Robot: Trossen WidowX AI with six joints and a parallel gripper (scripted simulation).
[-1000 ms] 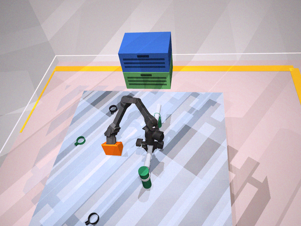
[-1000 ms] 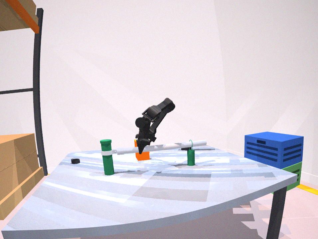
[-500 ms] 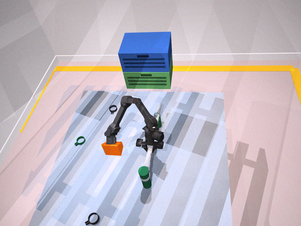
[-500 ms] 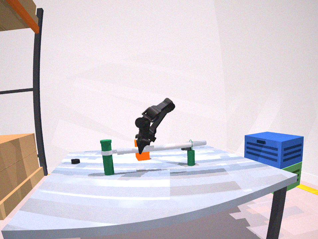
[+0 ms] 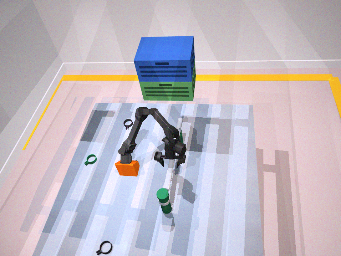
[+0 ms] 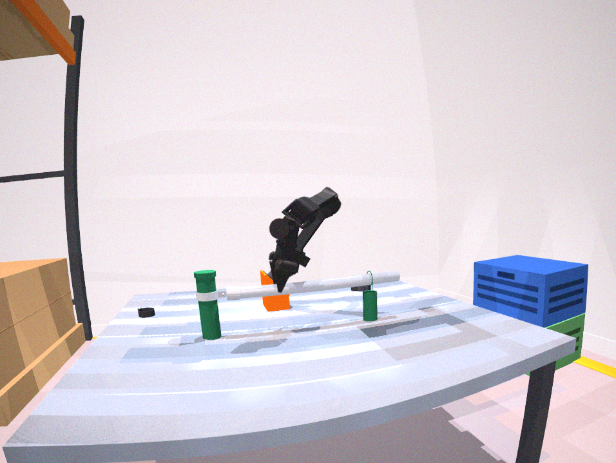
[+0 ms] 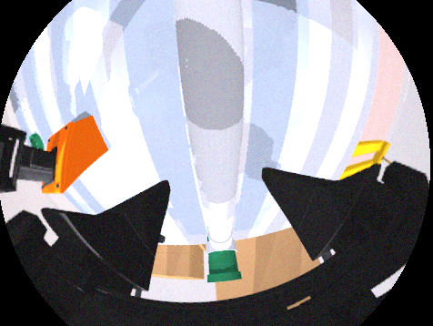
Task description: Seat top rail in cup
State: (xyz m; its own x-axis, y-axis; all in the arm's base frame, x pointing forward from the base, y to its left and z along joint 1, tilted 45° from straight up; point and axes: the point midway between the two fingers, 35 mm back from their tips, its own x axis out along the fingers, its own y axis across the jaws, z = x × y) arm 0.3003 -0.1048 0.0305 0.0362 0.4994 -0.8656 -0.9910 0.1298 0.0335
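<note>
Wrist view: your claw (image 5: 170,164) (image 6: 280,289) (image 7: 216,178) is spread wide, gripping nothing; the rail (image 5: 169,176) (image 6: 323,285) (image 7: 214,155) runs lengthwise between its fingers toward the big post (image 5: 166,206) (image 6: 209,318) (image 7: 223,264), so backing off probably means lifting straight away, across that long axis.

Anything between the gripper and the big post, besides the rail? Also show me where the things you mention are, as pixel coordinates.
Just the white end cup (image 6: 232,293) on the rail's (image 5: 168,176) (image 6: 323,285) (image 7: 214,155) near end, seen in the exterior view.
</note>
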